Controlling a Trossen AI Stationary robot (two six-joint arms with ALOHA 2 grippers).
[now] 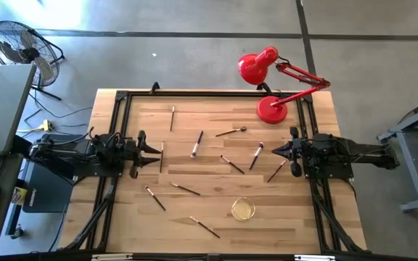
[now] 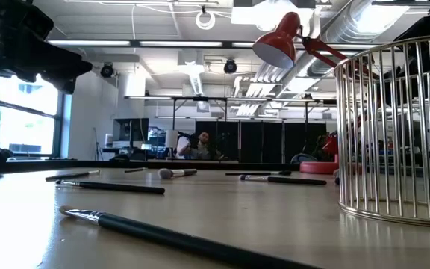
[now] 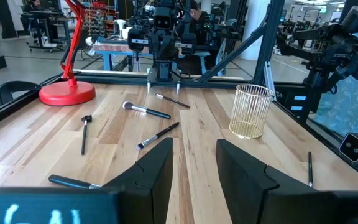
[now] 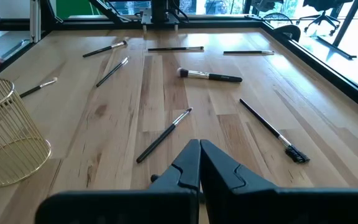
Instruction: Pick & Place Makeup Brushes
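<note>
Several makeup brushes lie flat and scattered on the wooden table (image 1: 216, 217), among them one near the front (image 1: 205, 227). At the table's left edge my left gripper (image 1: 155, 154) (image 3: 194, 174) hangs open above the wood, holding nothing. My right gripper (image 1: 274, 151) (image 4: 199, 165) is shut and empty at the right edge. The brush (image 4: 164, 134) nearest it lies just ahead of its fingertips. A brush with a fluffy tip (image 3: 146, 111) lies ahead of the left gripper.
A gold wire cup (image 1: 243, 209) (image 3: 252, 112) stands upright toward the front right of the table. A red desk lamp (image 1: 273, 109) stands on its base at the far right corner. A black frame (image 1: 122, 98) borders the table. Bare wood shows along the near edge.
</note>
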